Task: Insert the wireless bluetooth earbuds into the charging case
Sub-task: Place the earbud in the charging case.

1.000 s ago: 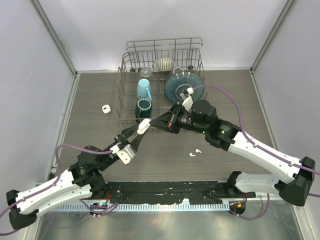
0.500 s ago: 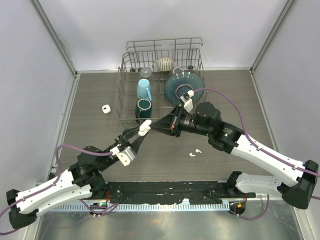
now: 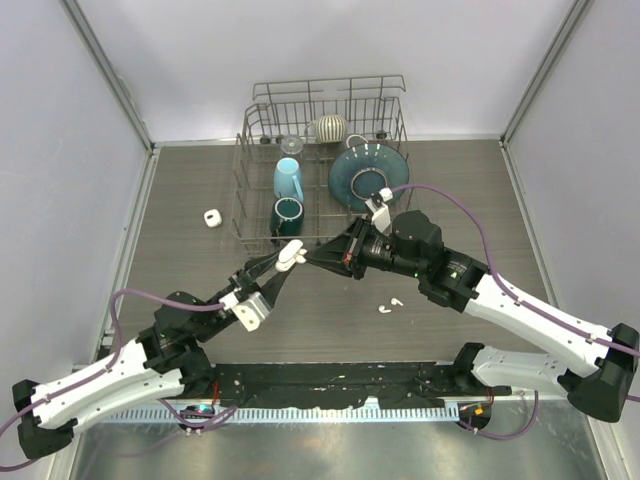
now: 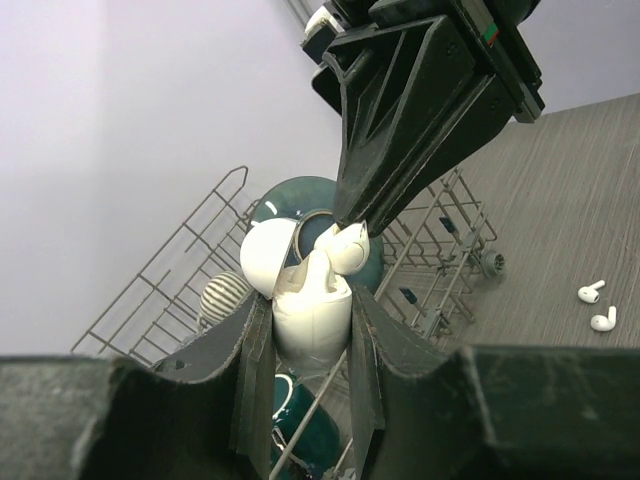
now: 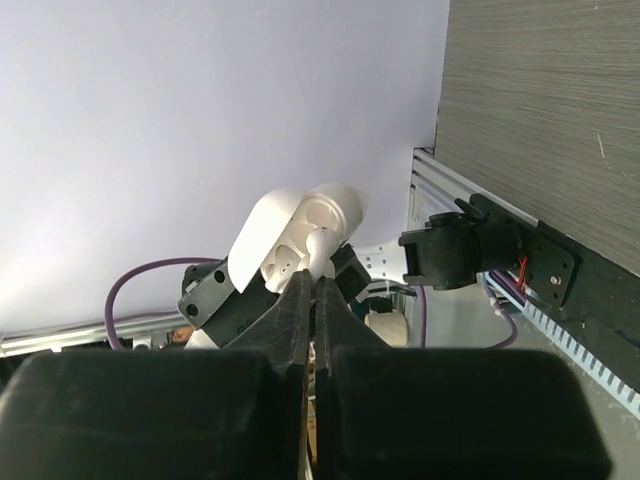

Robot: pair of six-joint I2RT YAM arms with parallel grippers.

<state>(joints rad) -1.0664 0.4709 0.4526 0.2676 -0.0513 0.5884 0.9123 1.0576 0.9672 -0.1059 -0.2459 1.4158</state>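
The left gripper (image 3: pixel 283 258) is clenched on the open charging case (image 4: pixel 312 320). The right gripper (image 4: pixel 352 218) pinches one earbud (image 4: pixel 345 248) at its fingertips, touching the case's opening. Two other earbuds (image 3: pixel 386 309) lie on the table (image 3: pixel 480 200), close together, below the right gripper's wrist.

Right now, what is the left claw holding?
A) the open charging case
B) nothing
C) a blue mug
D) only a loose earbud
A: the left claw grips the white charging case, lid flipped open, while the right claw pinches an earbud at it.
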